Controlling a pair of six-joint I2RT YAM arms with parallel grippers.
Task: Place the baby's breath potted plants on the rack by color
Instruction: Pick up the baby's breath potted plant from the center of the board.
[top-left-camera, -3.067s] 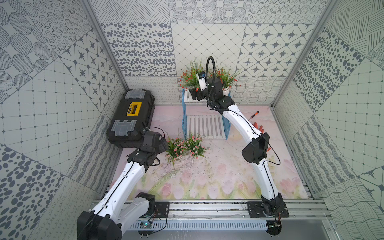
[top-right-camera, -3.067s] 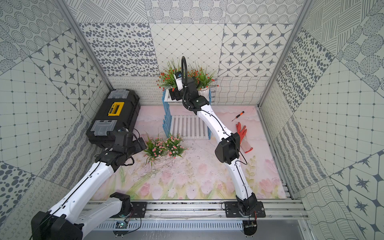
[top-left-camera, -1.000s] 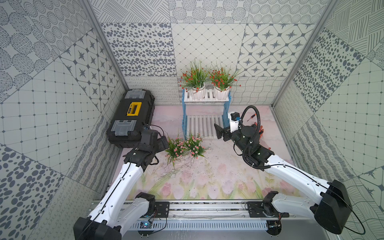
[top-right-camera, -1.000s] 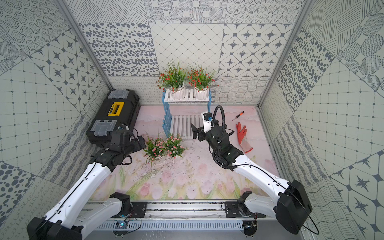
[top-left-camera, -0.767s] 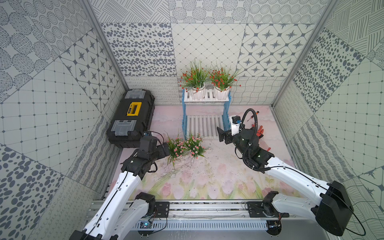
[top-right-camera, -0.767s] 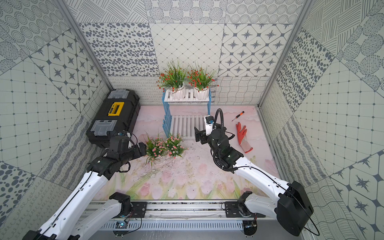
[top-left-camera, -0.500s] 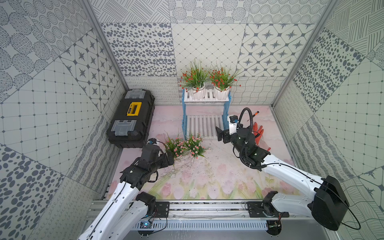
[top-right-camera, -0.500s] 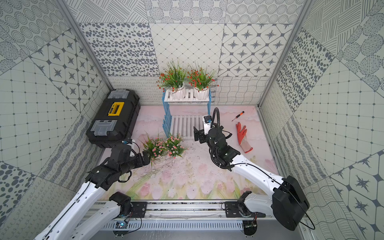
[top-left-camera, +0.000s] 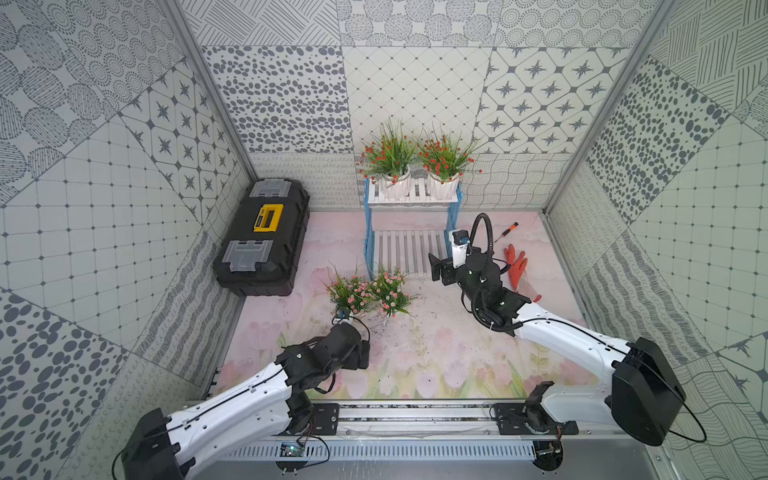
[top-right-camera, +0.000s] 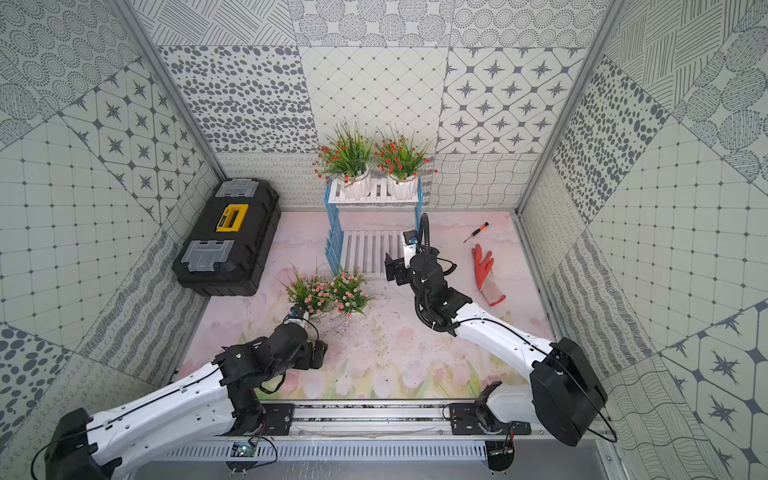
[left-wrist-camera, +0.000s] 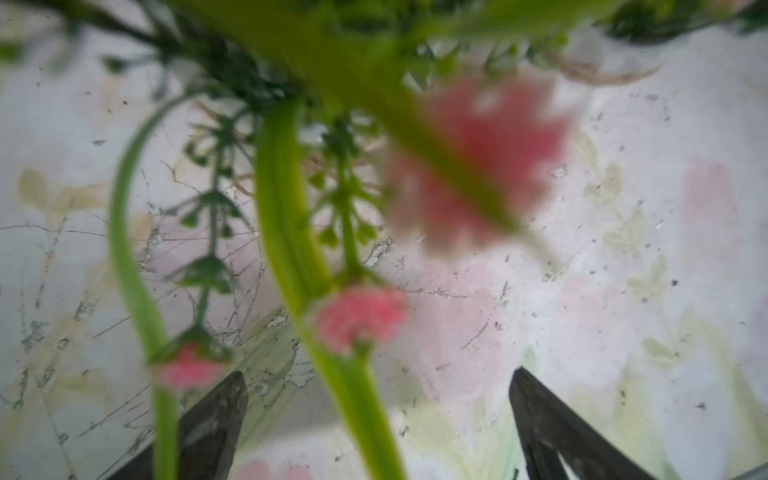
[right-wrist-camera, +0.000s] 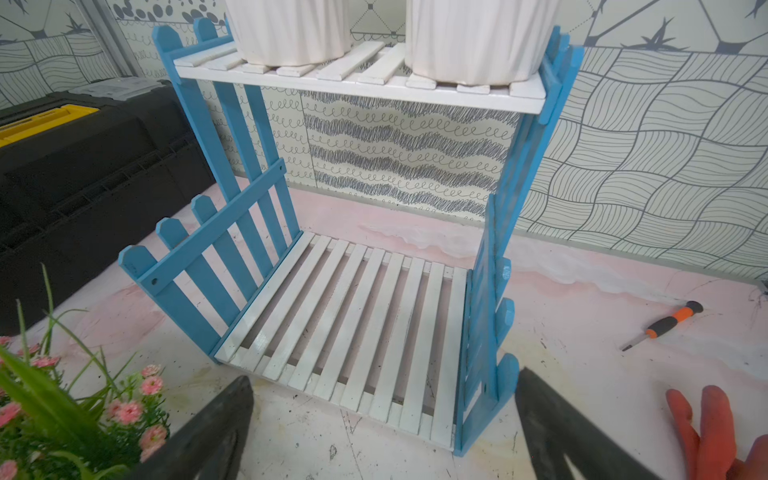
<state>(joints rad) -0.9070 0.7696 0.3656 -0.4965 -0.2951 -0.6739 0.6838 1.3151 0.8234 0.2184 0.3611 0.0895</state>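
Baby's breath potted plants (top-left-camera: 444, 163) looked about half sorted: both red ones (top-left-camera: 390, 165) sat on the top shelf of the rack (top-left-camera: 409, 249). The pink ones (top-left-camera: 351, 291) stood on the mat (top-left-camera: 436, 353) just beside it, lower shelf bare. The left gripper (left-wrist-camera: 376, 382) was spread among pink stems, and the right gripper (right-wrist-camera: 382, 378) was spread and empty.

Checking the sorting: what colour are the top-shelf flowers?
Red; the flowers show best in a top view.

Pale pink floral mat (top-left-camera: 436, 357) covering the floor. On it, in a top view: black toolbox (top-left-camera: 262, 239) centre left, blue-and-white rack (top-left-camera: 409, 249) at centre, two pink-flowered potted plants (top-left-camera: 351, 291) (top-left-camera: 392, 289) just below the rack, orange glove (top-left-camera: 517, 270) and screwdriver (top-left-camera: 505, 230) centre right.
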